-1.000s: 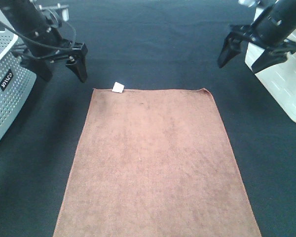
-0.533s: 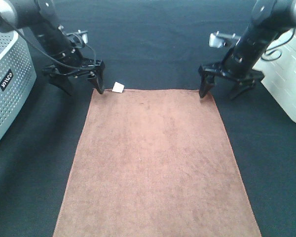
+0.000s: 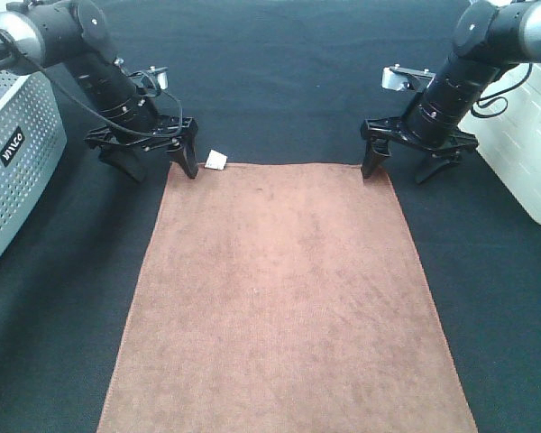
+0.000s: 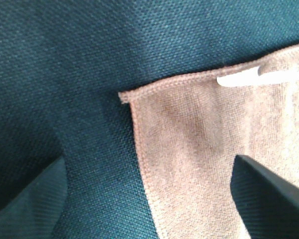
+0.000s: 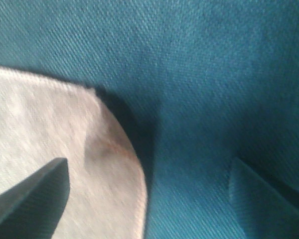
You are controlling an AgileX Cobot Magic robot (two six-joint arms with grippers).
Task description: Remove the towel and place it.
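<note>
Currently the towel (image 3: 284, 298) lies flat and spread out on the dark desk (image 3: 279, 81). Its near edge runs out of the high view, well apart from both claws. Its long sides run from there toward the claws, and its two far corners end one at each claw.

The left claw (image 3: 162, 164) stands at the far left corner with its fingers spread wide and nothing between them. In the left wrist view the stitched corner lies between the two fingers: one finger is over the cloth, the other over bare desk. A small white tag (image 3: 216, 161) sits on the far hem, just beside the finger that is over the towel.

The right claw (image 3: 397, 169) stands at the far right corner, likewise spread wide and holding nothing. In the right wrist view one finger is over the cloth and the other over bare desk. The rounded corner between them casts a dark shadow.

Whether any fingertip touches the cloth cannot be told.

Outward of the left claw stands a grey perforated basket (image 3: 18, 153). Outward of the right claw stands a white container (image 3: 523, 153).
</note>
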